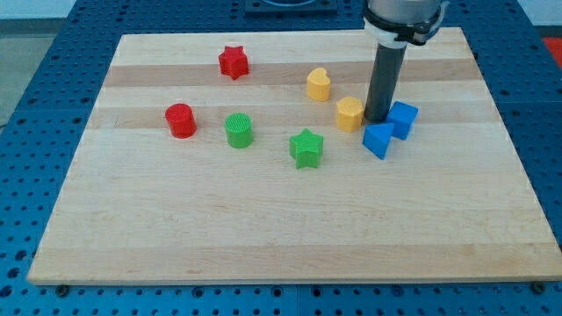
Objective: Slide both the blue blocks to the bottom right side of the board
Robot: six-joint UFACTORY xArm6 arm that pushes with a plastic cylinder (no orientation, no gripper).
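Right of the board's middle, toward the view's top, my tip [378, 119] rests on the pale wooden board [263, 228]; it is a bare dark rod with nothing to clasp or release, so it holds nothing. It stands wedged among three blocks. Just at its right and slightly below sits a blue plastic cube-like block [403, 118], apparently touching the rod. Directly below the tip lies a second blue plastic block, wedge-shaped [378, 140], touching the first blue one at its upper right corner. Just left of the tip sits a yellow plastic hexagonal block [349, 113], close against the rod.

Farther up and left is a yellow plastic rounded, heart-like block [319, 84]. Down and left of the tip stands a green plastic star block [306, 147], then a green plastic cylinder [238, 130], a red plastic cylinder [180, 120], and a red plastic star block [234, 62] near the top.

Both blue blocks lie in the board's upper right part, well apart from the bottom right corner.
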